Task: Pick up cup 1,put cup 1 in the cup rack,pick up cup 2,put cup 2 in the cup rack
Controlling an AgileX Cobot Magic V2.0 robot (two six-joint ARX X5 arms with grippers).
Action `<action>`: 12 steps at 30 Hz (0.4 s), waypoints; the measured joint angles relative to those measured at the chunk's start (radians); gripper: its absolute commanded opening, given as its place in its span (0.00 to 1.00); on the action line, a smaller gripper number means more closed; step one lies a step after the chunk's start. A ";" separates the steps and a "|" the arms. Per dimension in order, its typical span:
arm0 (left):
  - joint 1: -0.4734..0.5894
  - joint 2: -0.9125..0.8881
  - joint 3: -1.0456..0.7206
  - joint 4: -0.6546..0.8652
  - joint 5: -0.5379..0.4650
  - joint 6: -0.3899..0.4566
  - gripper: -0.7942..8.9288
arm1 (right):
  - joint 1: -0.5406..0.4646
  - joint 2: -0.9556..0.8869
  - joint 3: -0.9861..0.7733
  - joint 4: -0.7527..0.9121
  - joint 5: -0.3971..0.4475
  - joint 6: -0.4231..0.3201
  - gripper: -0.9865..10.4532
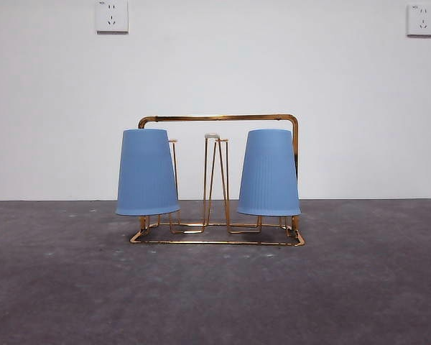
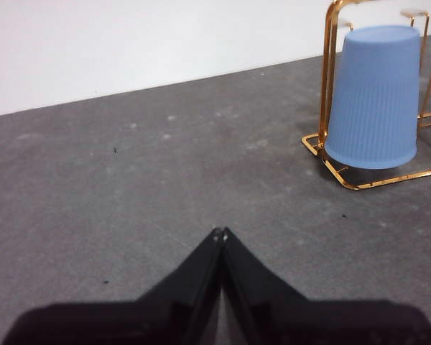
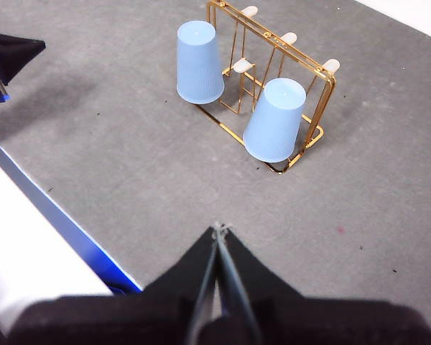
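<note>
Both blue cups, the left cup (image 1: 146,172) and the right cup (image 1: 269,173), hang upside down on the cup rack (image 1: 219,118) mid-table, so the job looks done, and the left gripper (image 2: 220,232) and right gripper (image 3: 220,228) wait pinched shut, holding nothing.

I see a grey table (image 1: 57,287) with a matte, faintly mottled top, flecked with small pale spots and a few dark specks. Behind it stands a plain white wall (image 1: 50,108). Two white sockets sit high on that wall, one (image 1: 112,16) toward the left of the front view and one (image 1: 422,19) at the far right. From the right wrist view, I can make out a blue edge strip (image 3: 57,215) along the table's border, with a white surface (image 3: 21,266) beyond it.
</note>
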 measured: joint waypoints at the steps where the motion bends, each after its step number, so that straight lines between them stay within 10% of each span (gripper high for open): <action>1: 0.000 0.000 0.000 0.000 0.000 -0.003 0.08 | 0.000 0.000 0.000 0.000 0.000 0.000 0.09; 12: 0.000 -0.001 0.000 0.008 0.004 -0.017 0.08 | 0.000 0.000 0.000 0.000 0.000 0.000 0.09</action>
